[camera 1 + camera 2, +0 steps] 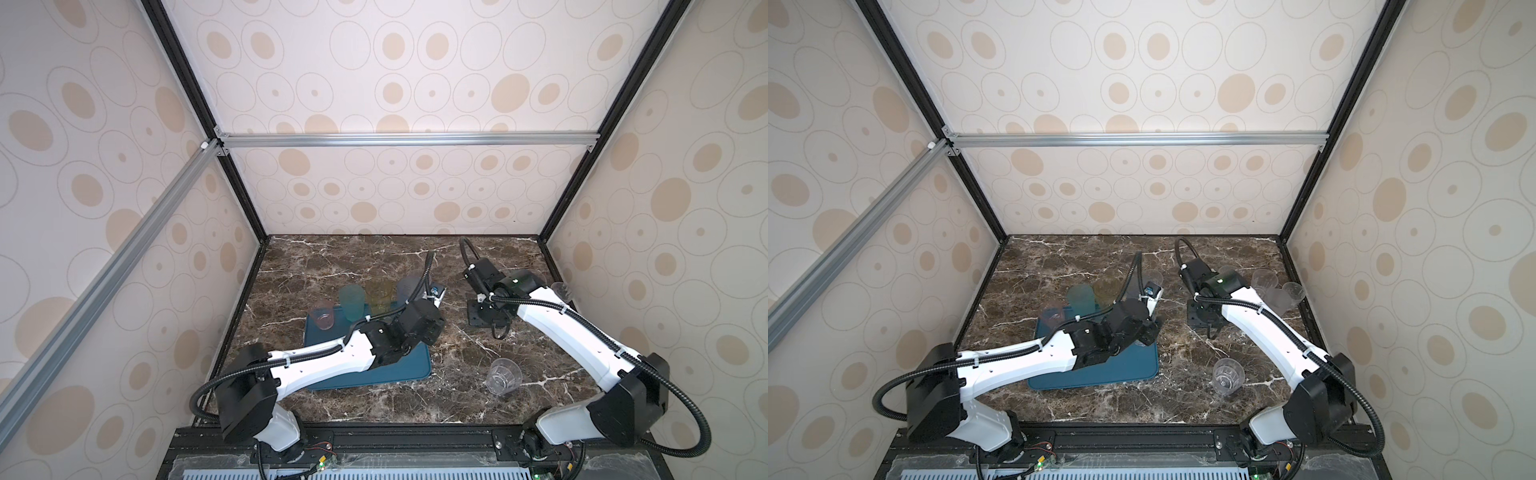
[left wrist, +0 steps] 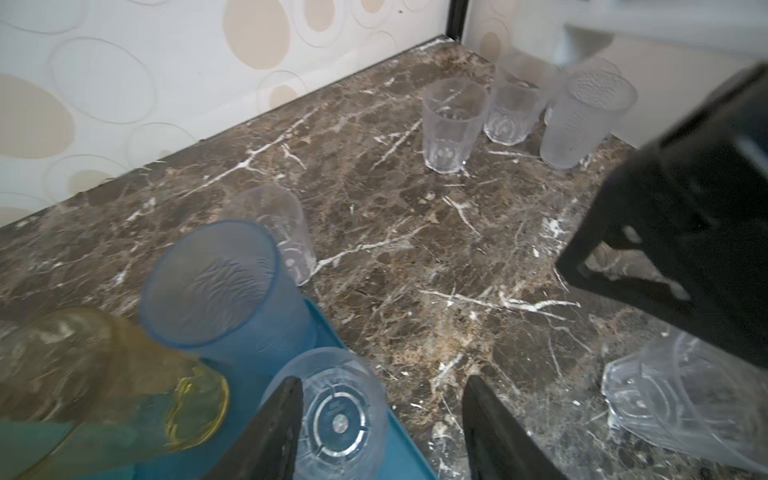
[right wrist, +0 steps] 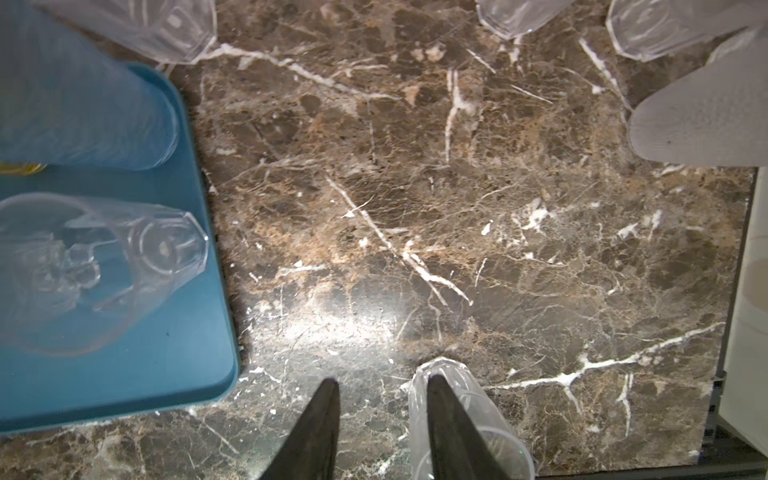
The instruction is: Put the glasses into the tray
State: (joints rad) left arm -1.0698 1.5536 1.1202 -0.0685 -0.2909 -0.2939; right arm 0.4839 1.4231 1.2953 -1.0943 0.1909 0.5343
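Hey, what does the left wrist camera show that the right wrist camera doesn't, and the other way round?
Left wrist only: the patterned back wall, the left gripper with open jaws, most of the yellow tumbler. Right wrist only: the right gripper seen down its open jaws, a rounded corner of the tray. Both: the tray, the blue tumbler, the clear tumbler standing on the tray, the marble table.

Brown marble tabletop (image 1: 1059,257), with teal-blue tray (image 1: 1125,368) on it. The left arm (image 1: 1017,361) lies across the tray, wrist over its far right corner. At the tray's far edge are a pink tumbler (image 1: 1054,316), a teal tumbler (image 1: 1080,297) and a faint yellow tumbler (image 1: 1106,289); whether they stand inside the rim is unclear. A clear faceted tumbler (image 1: 1227,374) stands upright right of the tray, apart from it. A cluster of clear tumblers (image 1: 1277,291) sits well right of the tray, behind the right arm (image 1: 1262,324).
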